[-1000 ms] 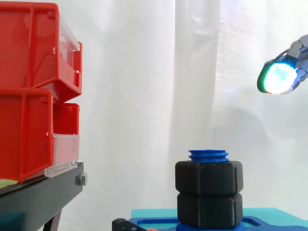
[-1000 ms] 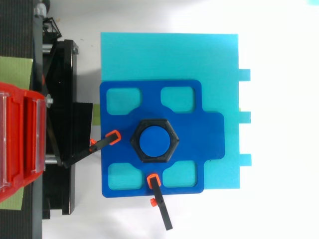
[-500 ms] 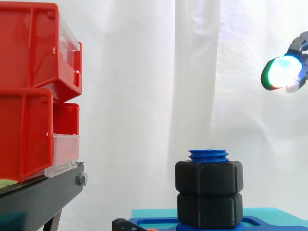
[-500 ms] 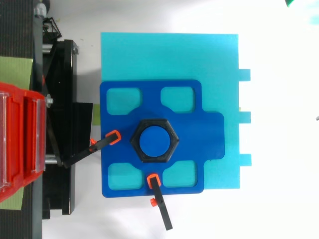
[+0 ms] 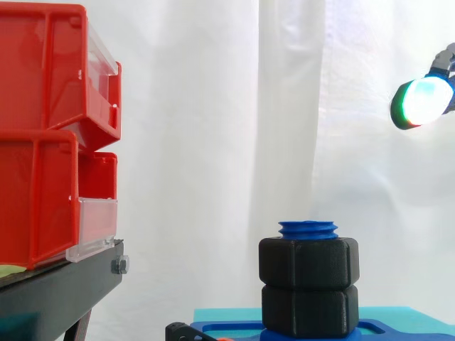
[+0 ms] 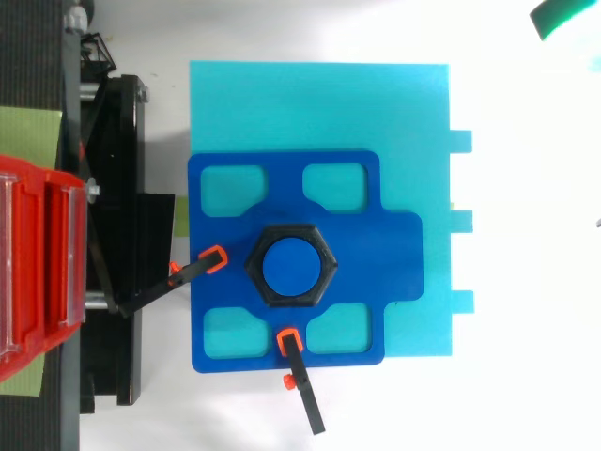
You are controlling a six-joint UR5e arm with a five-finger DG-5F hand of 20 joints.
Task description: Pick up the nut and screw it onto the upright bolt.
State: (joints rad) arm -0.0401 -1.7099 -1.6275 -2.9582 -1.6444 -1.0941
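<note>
Side view: nut (image 5: 308,262) seated level on upright bolt (image 5: 308,229), centre of blue plate (image 6: 394,244); hand (image 5: 422,101) high, well off plate's right edge, closure indeterminate; best step: stay clear of the nut

The white table (image 6: 526,376) carries a cyan board (image 6: 376,103) and, at its left, a black stand (image 6: 117,188).

light: bright, even, diffuse | white curtain (image 5: 213,106): washed out | shadows: faint, soft
</note>
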